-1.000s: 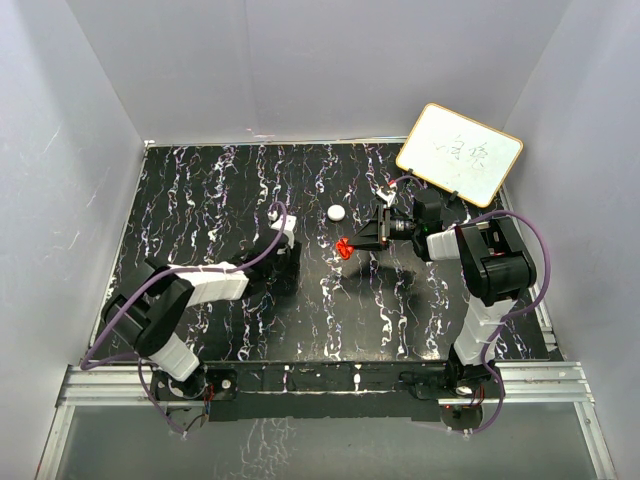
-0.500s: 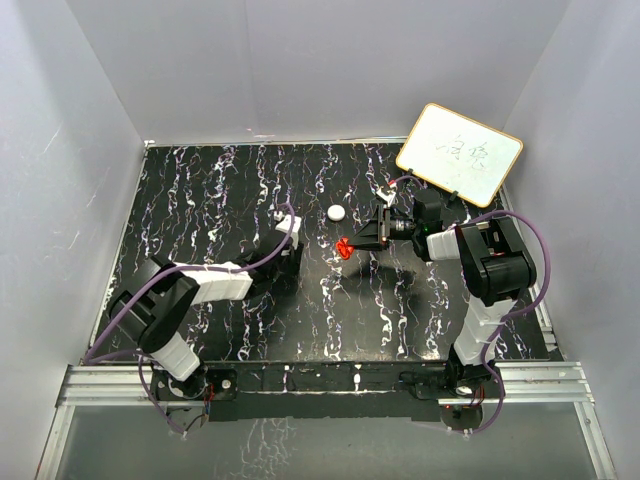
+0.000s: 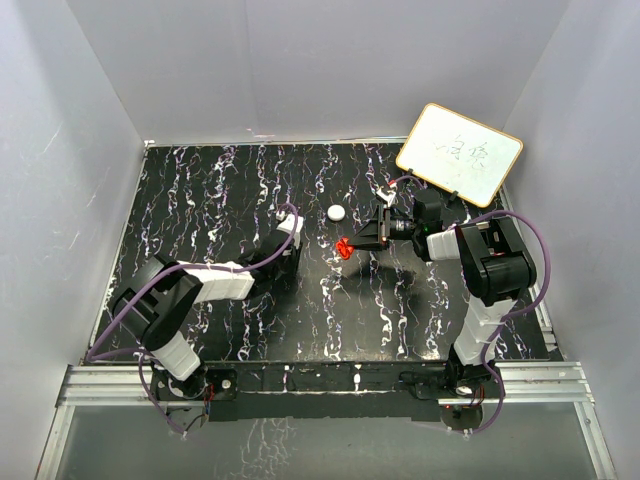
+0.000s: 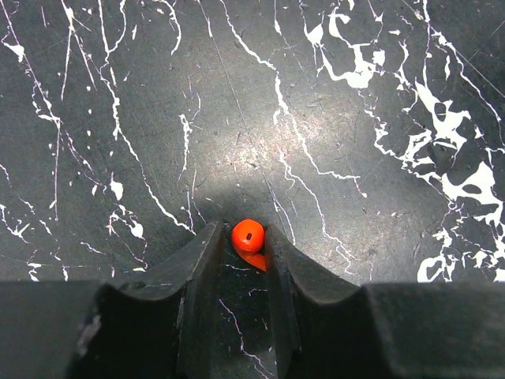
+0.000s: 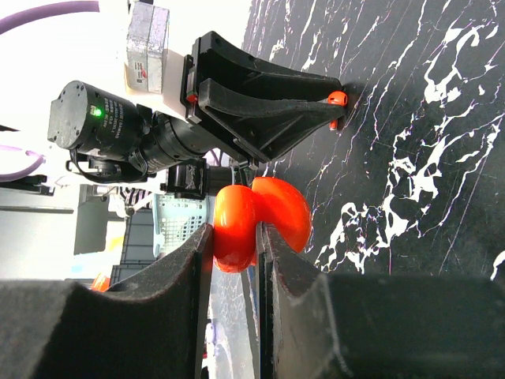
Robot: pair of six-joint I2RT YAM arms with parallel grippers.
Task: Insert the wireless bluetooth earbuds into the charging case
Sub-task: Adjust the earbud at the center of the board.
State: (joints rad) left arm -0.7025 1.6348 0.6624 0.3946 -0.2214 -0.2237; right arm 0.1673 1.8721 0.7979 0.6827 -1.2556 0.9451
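My left gripper (image 4: 241,238) is shut on a tiny red earbud (image 4: 248,234), pinched at its fingertips just above the black marbled table (image 4: 355,197). In the top view this gripper (image 3: 288,243) is left of centre. My right gripper (image 5: 235,230) is shut on a red rounded charging case (image 5: 276,207), which looks hinged open. In the top view it (image 3: 354,244) holds the case (image 3: 345,248) at mid-table. The right wrist view also shows the left gripper (image 5: 331,103) with the red earbud (image 5: 338,98) at its tip. No other earbud shows.
A white round disc (image 3: 337,212) lies on the table just beyond the two grippers. A framed whiteboard (image 3: 460,150) leans at the back right corner. White walls enclose the table on three sides.
My left gripper has barely moved. The right gripper and the case have stayed still.
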